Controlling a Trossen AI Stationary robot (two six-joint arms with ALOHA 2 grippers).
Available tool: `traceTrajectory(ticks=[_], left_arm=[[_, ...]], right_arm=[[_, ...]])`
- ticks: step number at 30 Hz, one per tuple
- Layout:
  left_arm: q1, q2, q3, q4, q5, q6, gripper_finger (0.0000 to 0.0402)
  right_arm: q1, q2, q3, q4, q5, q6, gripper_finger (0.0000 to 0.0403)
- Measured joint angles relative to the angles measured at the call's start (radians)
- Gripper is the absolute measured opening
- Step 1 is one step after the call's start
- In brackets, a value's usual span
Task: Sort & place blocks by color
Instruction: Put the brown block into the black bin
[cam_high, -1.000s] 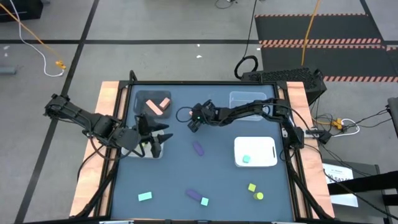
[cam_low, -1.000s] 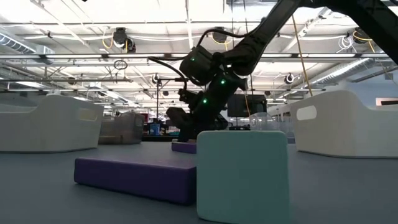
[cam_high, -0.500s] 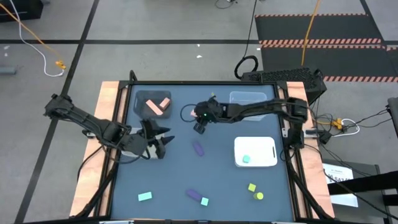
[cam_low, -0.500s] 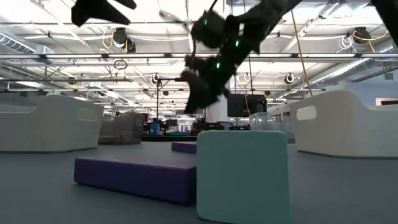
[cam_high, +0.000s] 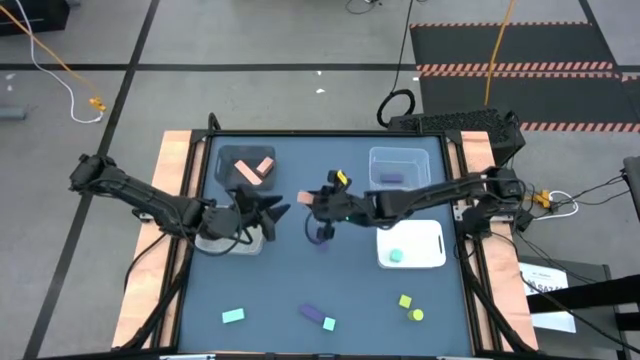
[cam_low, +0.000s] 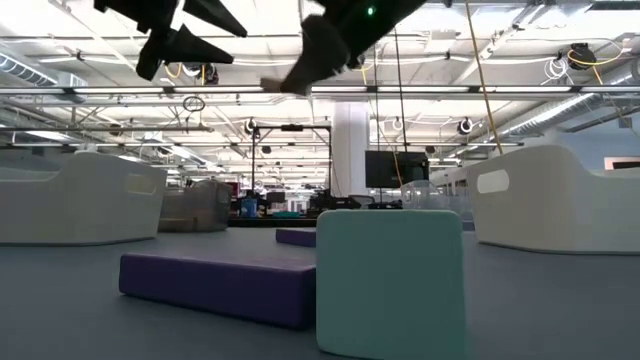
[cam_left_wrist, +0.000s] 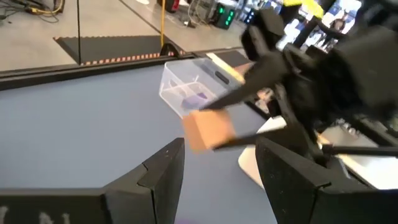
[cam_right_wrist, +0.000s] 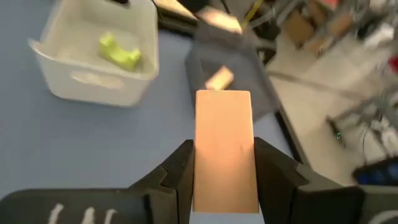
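My right gripper (cam_high: 312, 201) hovers high over the table's middle, shut on a salmon-orange block (cam_right_wrist: 224, 146). A purple block (cam_high: 320, 237) lies on the table below it. My left gripper (cam_high: 276, 208) is open and empty, raised just left of the right gripper and pointing at it; the held block (cam_left_wrist: 208, 130) shows ahead of its fingers. Loose blocks sit near the near edge: a teal cube (cam_high: 233, 316), a purple bar (cam_high: 310, 312), a teal cube (cam_high: 329, 323) and two yellow-green pieces (cam_high: 404, 300). My right gripper pinches the salmon-orange block by its two long sides (cam_right_wrist: 198, 155), one finger on each. The block runs along the fingers and juts out past their tips (cam_right_wrist: 224, 102). It is lifted clear of the table, high above it.
A dark grey bin (cam_high: 226, 158) at the far left holds salmon blocks. A clear bin (cam_high: 400, 156) at the far right holds a purple block. A white bin (cam_high: 428, 232) holds a teal block. Another white bin (cam_right_wrist: 74, 81), with a yellow-green piece, sits below my left gripper.
My right gripper has risen from table height to well above it and reached a little farther toward the table's middle, carrying the salmon block. My left gripper has lowered a little and shifted toward the right, away from the white bin below it.
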Motion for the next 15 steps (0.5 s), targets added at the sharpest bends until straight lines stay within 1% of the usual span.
traceTrajectory(ticks=[6, 10, 12, 15], left_arm=[[0.005, 0.0, 0.0, 0.034, 0.03, -0.001, 0.0198], [0.005, 0.0, 0.0, 0.062, 0.073, -0.009, 0.0198], [0.006, 0.007, 0.0, 0.095, 0.1, 0.006, 0.0198], [0.005, 0.029, 0.0, 0.16, 0.105, 0.054, 0.0198]], right_arm=[[0.05, 0.001, 0.0, 0.147, 0.002, -0.105, 0.0112], [0.063, 0.0, 0.0, 0.226, 0.002, -0.154, 0.0112], [0.063, 0.0, 0.0, 0.243, 0.002, -0.169, 0.0112], [0.063, 0.0, 0.0, 0.254, 0.002, -0.183, 0.0112]])
